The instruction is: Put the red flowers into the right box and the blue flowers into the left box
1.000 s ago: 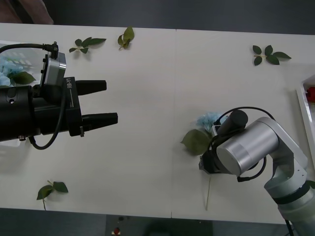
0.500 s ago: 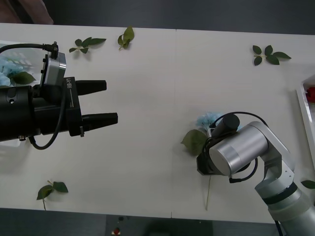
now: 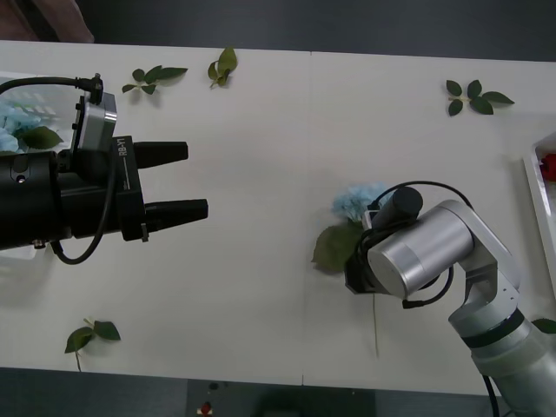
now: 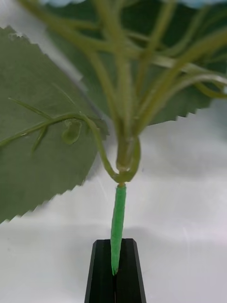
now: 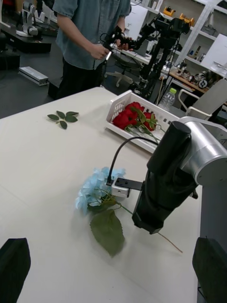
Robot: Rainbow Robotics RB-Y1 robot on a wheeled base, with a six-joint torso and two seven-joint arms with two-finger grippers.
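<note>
My right gripper (image 4: pixel 115 272) is shut on the green stem (image 4: pixel 118 213) of a blue flower (image 3: pixel 354 201), a pale-blue hydrangea with a big leaf (image 3: pixel 334 246), right of the table's centre. In the front view the silver right arm (image 3: pixel 417 252) covers the gripper, and the stem's end (image 3: pixel 375 326) trails toward the front edge. My left gripper (image 3: pixel 197 180) hovers open at the left, black fingers pointing right. More blue flowers (image 3: pixel 16 120) lie at the far left, where my left arm hides the left box. The right box (image 3: pixel 532 187) holds red flowers (image 5: pixel 132 116).
Loose leaf sprigs lie at the back left (image 3: pixel 152 76), back centre-left (image 3: pixel 221 65), back right (image 3: pixel 473 95) and front left (image 3: pixel 91 334). A broad bare stretch of white table separates the two arms.
My right arm has shifted left and slightly back, carrying the blue flower with it. The stem's end has swung rightward. The left arm has not moved.
</note>
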